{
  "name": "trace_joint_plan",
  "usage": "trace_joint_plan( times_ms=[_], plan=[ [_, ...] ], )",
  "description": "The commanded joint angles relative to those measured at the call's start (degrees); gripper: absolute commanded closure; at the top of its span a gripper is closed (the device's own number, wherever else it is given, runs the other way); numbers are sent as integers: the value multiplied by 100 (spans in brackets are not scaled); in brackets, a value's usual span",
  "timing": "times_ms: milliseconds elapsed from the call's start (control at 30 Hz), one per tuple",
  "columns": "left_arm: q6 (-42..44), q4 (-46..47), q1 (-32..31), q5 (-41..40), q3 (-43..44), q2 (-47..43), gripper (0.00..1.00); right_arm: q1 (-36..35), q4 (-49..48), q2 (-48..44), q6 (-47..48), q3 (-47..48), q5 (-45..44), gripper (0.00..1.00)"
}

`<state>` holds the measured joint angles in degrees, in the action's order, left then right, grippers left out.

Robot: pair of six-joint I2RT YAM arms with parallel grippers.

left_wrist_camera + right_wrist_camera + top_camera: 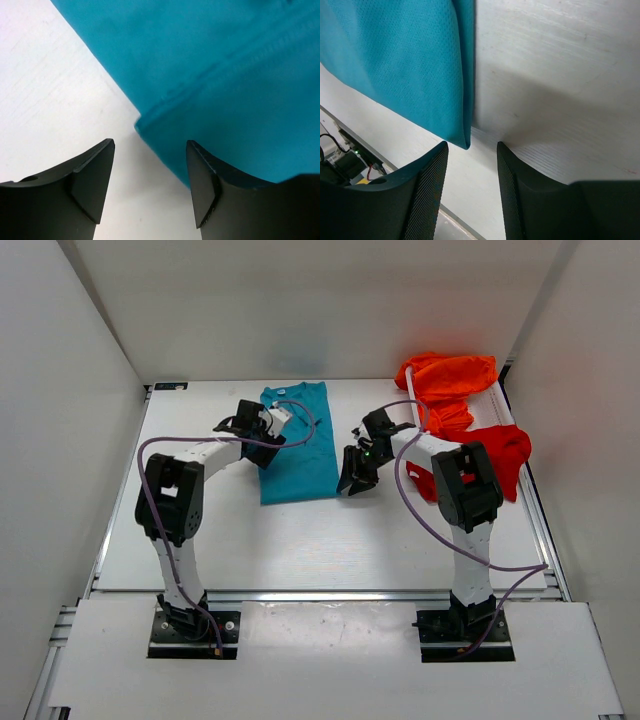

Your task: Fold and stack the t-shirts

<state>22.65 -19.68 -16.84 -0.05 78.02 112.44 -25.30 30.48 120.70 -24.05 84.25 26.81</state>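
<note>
So, I see my folded teal-blue cloth t-shirt (297, 445) lying mid-way across the white table (300, 540). The left gripper (150, 145) hangs open over its far-left edge, and the right gripper (472, 146) sits half-open at its near-right corner. Neither is gripping anything.

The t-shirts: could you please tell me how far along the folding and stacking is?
Done: the teal t-shirt lies flat, folded into a narrow rectangle. In hand: nothing; the left hand and right hand stand open at its side edges. Left: the orange t-shirt and red t-shirt lie crumpled to the right, unfolded; nothing is stacked.
</note>
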Motion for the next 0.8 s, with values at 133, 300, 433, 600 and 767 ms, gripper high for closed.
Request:
trace_joint_plan(
  times_ms=[133,300,433,600,767],
  plan=[
    [582,-1017,-39,663,-839,-1487,29,-168,-244,14,-178,12,131,51],
    [232,-1081,-197,787,-1868,-1901,30,-230,-297,129,-301,74,210,51],
    [-461,-977,-135,1069,-2080,-1902,29,-247,-332,173,-275,13,194,52],
    [-1481,-459,338,1683,-2221,-1752,32,-274,-341,173,-319,-5,229,52],
    [-2115,-203,445,1824,-2229,-1691,33,-265,-429,146,-389,-119,237,53]
  ],
)
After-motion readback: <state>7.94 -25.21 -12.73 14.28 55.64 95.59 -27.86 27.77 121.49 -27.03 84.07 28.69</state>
